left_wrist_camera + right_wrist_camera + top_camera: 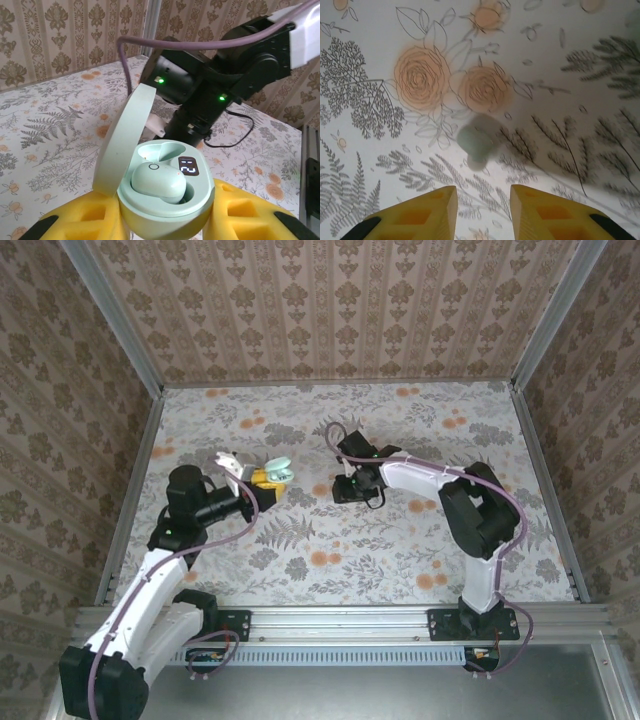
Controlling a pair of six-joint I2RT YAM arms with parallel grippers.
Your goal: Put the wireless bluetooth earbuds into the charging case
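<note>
My left fingers [87, 217], padded in yellow foam, are clamped on the mint-green round plastic charging case [165, 212]. Its hinged lid [122, 145] stands open to the left. One smooth mint-green earbud [157, 181] sits in its well beside a small lit display [188, 165]. Close behind the case, my right arm's black wrist [210, 95] stands in the way, with a purple cable [200, 42] looping over it. That arm reaches to the left and bends down at the wrist. My right fingers [430, 212] stand apart and empty, pointing down at the floral-patterned desk [380, 165]. Just past their tips lies the second mint-green earbud [477, 140], rounded and blurred, resting on the desk.
</note>
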